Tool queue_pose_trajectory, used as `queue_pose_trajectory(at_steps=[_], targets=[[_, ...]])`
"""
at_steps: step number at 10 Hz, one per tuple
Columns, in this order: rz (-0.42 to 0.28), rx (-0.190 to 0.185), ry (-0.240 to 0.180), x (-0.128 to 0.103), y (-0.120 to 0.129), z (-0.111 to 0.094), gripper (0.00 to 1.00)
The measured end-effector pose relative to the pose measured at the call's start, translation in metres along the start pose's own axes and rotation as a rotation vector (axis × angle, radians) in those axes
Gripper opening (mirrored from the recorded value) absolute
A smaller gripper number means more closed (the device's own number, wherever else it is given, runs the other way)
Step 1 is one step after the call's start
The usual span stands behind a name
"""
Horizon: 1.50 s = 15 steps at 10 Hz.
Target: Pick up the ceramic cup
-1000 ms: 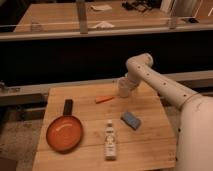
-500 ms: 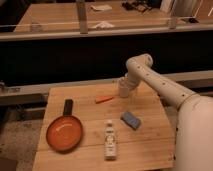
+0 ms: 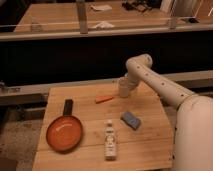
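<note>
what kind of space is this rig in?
Probably a robot lab or test area, not a home kitchen: a wooden table staged with an orange pan, a bottle and a blue sponge, more tables behind a dark partition. The gripper is at the ceramic cup by the far edge.

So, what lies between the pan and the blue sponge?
The white bottle, in the camera view; the gripper is at the cup, near the table's far edge.

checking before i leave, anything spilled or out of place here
Nothing stands out: no spill or damage. The gripper is at the ceramic cup by the far edge of the table; the orange pan, white bottle and blue sponge lie apart.
</note>
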Motion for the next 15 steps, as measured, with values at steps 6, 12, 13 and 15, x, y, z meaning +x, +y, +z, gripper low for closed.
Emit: queue_pose_trajectory(at_steps=[6, 12, 13, 15], targets=[[-0.005, 0.011, 0.002, -0.003, -0.003, -0.002, 0.17], [-0.054, 0.036, 0.016, -0.002, -0.007, -0.042, 0.0], [-0.057, 0.039, 0.019, -0.002, -0.007, -0.047, 0.0], [-0.063, 0.043, 0.022, -0.001, -0.007, -0.053, 0.0]])
